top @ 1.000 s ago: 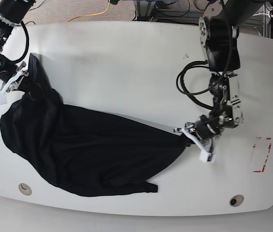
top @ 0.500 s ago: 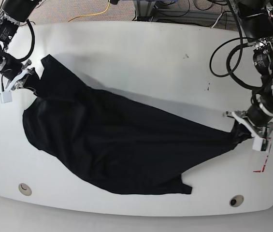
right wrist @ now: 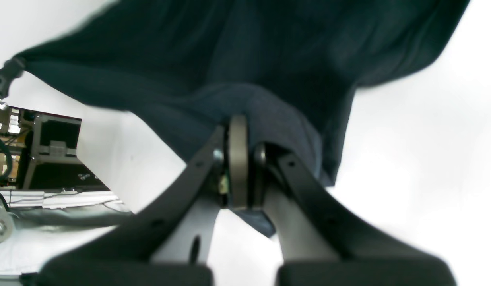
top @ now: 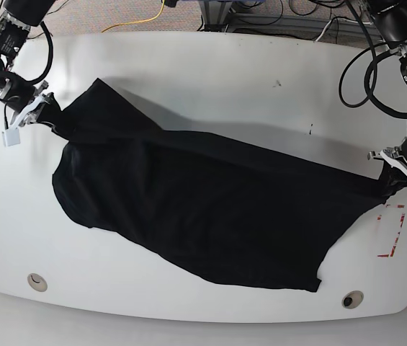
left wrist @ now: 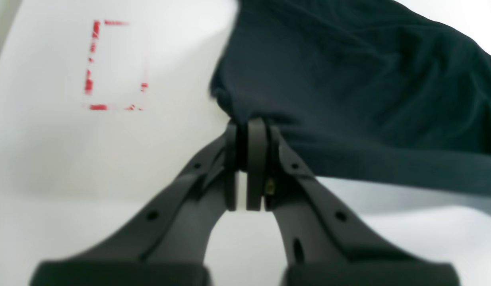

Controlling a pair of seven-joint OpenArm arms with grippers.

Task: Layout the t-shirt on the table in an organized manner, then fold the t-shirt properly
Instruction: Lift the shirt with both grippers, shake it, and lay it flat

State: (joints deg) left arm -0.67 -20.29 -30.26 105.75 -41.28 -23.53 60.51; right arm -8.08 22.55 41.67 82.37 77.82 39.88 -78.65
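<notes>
I have the black t-shirt [top: 196, 205] stretched over the white bench [top: 210, 79], each tool, left tool [top: 397, 175] and right tool [top: 36, 112], pinching one end, and I fear a stronger pull slips the fabric out.

The black t-shirt [top: 196, 209] stretches across the middle of the worktop [top: 210, 79], blocking the way. The far edge and near corners are bare.
</notes>
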